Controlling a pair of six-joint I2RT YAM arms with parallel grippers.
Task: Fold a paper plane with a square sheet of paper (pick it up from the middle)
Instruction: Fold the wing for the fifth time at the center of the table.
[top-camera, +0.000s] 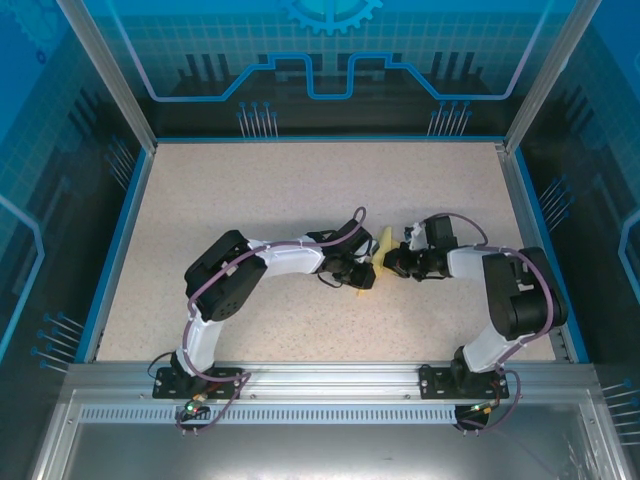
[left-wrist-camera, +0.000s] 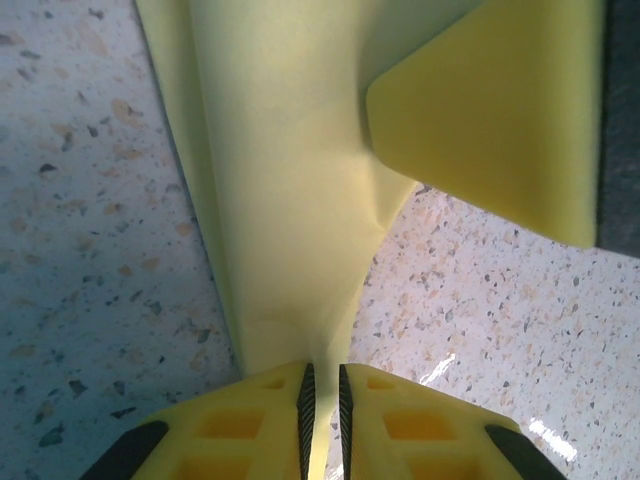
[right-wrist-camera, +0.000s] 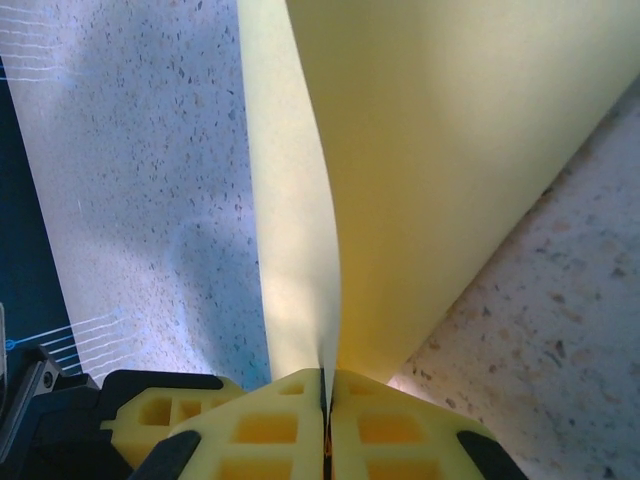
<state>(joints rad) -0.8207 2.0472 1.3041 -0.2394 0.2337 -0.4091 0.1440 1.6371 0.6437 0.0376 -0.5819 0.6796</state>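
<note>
Left gripper (left-wrist-camera: 322, 375) and right gripper (right-wrist-camera: 327, 378): the left part open around, the right pinched shut on the square sheet of paper (left-wrist-camera: 290, 180) from opposite sides; I judge this is for creasing. Sheet: partly folded, edgewise between them, mid-way across the table (top-camera: 250, 200).

Plain pale-yellow paper (left-wrist-camera: 280, 200), centre frame. Beige tabletop (top-camera: 300, 190) with dark speckles, blue rim (top-camera: 118, 250) at left. Bright yellow fingers (left-wrist-camera: 230, 430), black ribbed pads (left-wrist-camera: 306, 400), bottom edge. White-and-black arms (top-camera: 290, 258), purple cables (top-camera: 190, 312).
</note>
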